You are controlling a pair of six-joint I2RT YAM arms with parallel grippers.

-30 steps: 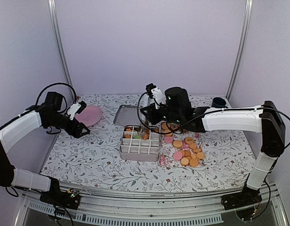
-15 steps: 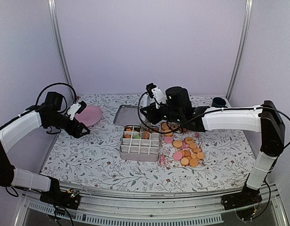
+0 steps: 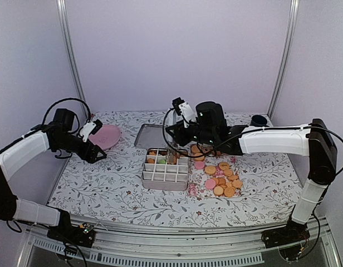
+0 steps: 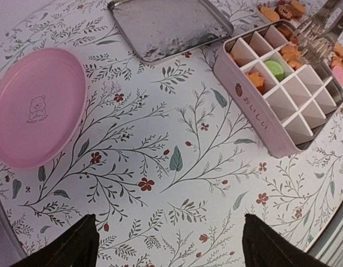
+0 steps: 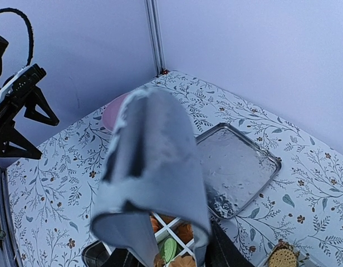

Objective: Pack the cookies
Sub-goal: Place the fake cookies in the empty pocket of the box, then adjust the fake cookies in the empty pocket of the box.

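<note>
Floral counter (image 3: 104,183), lilac walls. Cookies (image 3: 221,181) mostly loose in a heap just R of divided box (image 3: 165,177); a few in its rear cells. R jaws over box's back edge, can't tell if apart. L jaws wide apart, empty, near pink plate (image 4: 38,105).

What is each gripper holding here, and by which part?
The right gripper holds metal tongs, clamped across their two arms below the looped end; the exact spot is hidden. The left gripper is open, holding nothing.
</note>
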